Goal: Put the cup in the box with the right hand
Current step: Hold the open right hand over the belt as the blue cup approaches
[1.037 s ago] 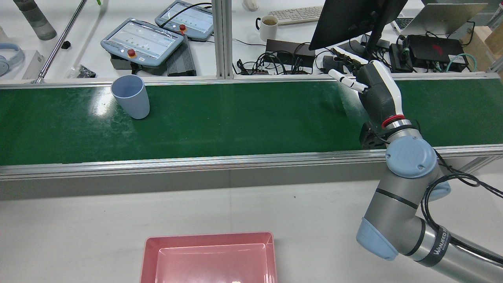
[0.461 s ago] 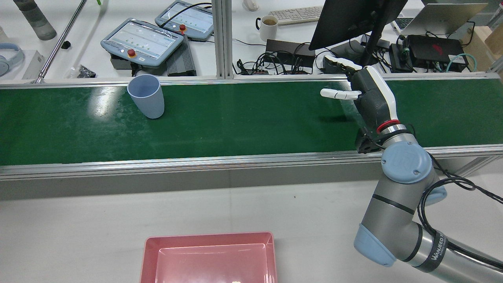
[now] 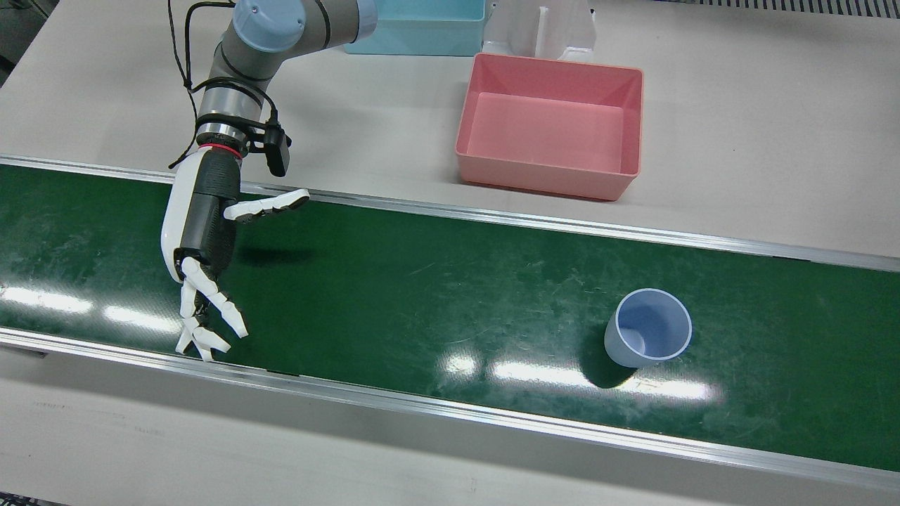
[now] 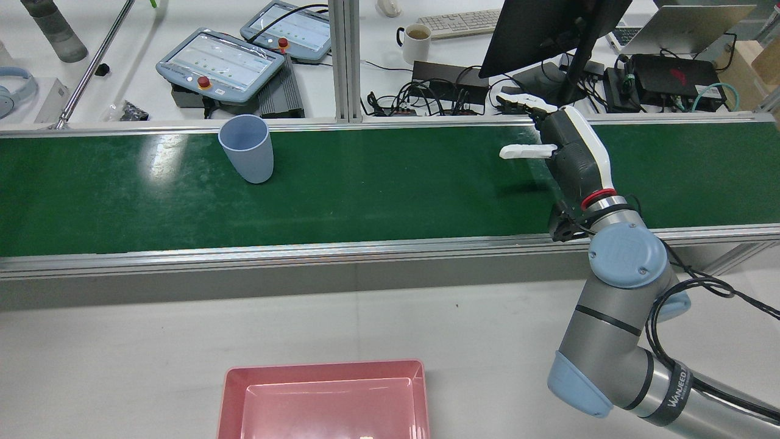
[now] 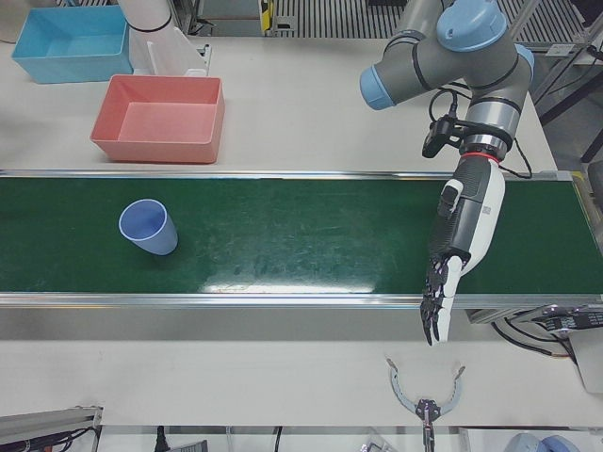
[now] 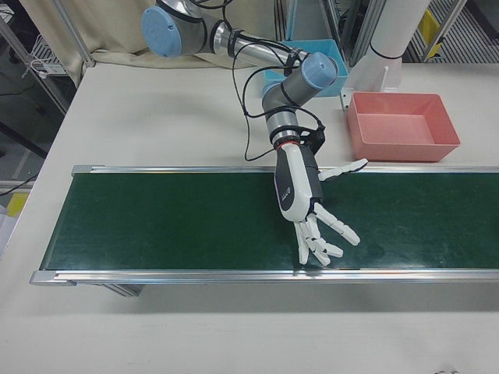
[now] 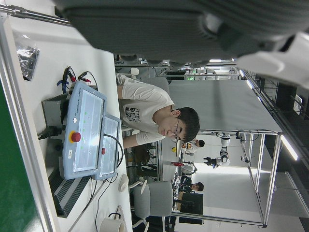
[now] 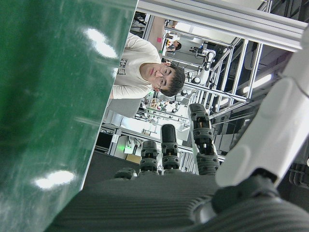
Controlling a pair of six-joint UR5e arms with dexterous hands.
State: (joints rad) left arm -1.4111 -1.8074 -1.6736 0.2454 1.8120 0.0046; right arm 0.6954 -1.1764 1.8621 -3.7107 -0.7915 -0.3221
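While the cup stands upright on the green belt, near the belt's operator-side edge, front view has the right robot hand well apart from it, above the same belt. Fingers spread, holding nothing; tips above the operator-side rail, thumb pointing toward the cup. Pink box on the counter, beyond the belt's robot-side rail.

Rear view: cup close to the belt's far edge; hand open, palm turned toward the cup.

Left-front view: hand and cup well apart along the belt.

Right-front view: fingers fanned, empty.

Left hand view: only a sliver of the left robot hand; spread or closed, cannot tell.

Right hand view: extended dark fingertips, belt alongside.
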